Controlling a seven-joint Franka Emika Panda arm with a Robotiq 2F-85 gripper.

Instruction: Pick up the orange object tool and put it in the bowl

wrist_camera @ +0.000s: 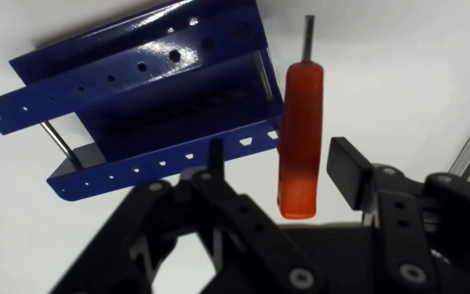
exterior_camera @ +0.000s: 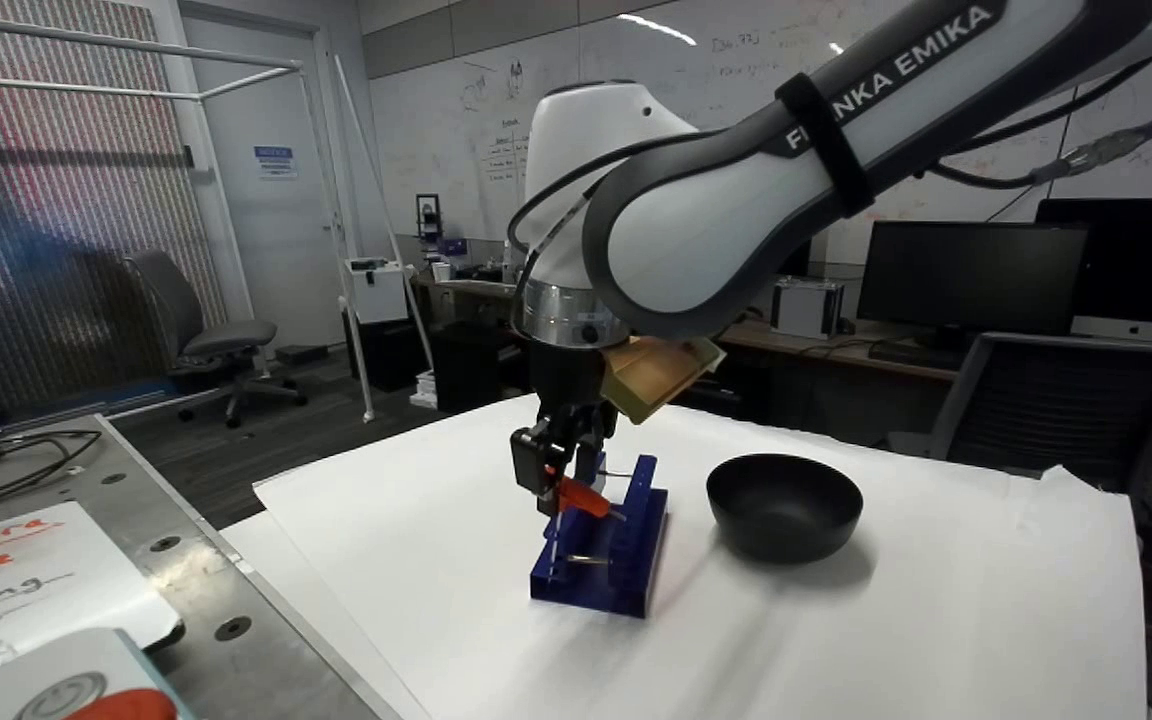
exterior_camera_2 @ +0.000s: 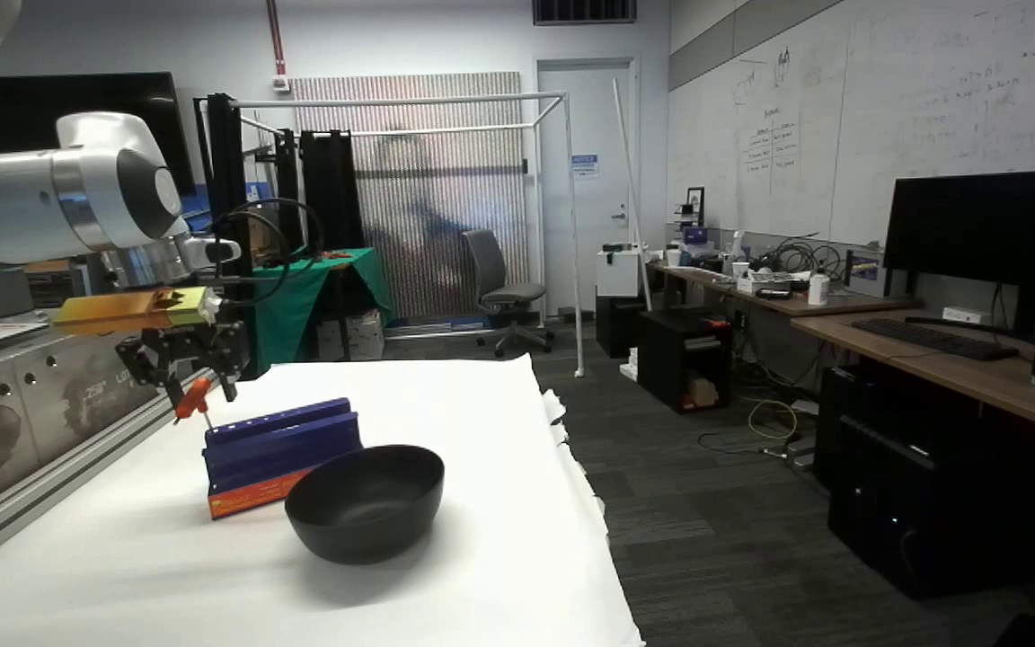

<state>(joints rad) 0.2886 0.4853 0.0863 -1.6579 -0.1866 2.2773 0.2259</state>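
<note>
The orange tool [exterior_camera: 584, 497] has an orange-red handle and a thin metal shaft. It is tilted at the end of the dark blue slotted rack [exterior_camera: 646, 560]; what holds it up I cannot tell. In the wrist view the handle [wrist_camera: 300, 143] lies between the two fingers of my gripper [wrist_camera: 282, 163], with a gap on each side. My gripper is open around the handle; it also shows in an exterior view [exterior_camera_2: 204, 398]. The black bowl [exterior_camera: 784, 520] stands upright on the white-covered table beside the rack, also in an exterior view [exterior_camera_2: 365, 530], and is out of the wrist view.
The rack [exterior_camera_2: 284, 449] stands between the gripper and the bowl in an exterior view. A yellow-orange block [exterior_camera: 656, 380] is fixed to the wrist above the fingers. A metal bench [exterior_camera: 266, 640] with a laid sheet borders the white table [exterior_camera: 416, 560]. Chairs and desks stand beyond.
</note>
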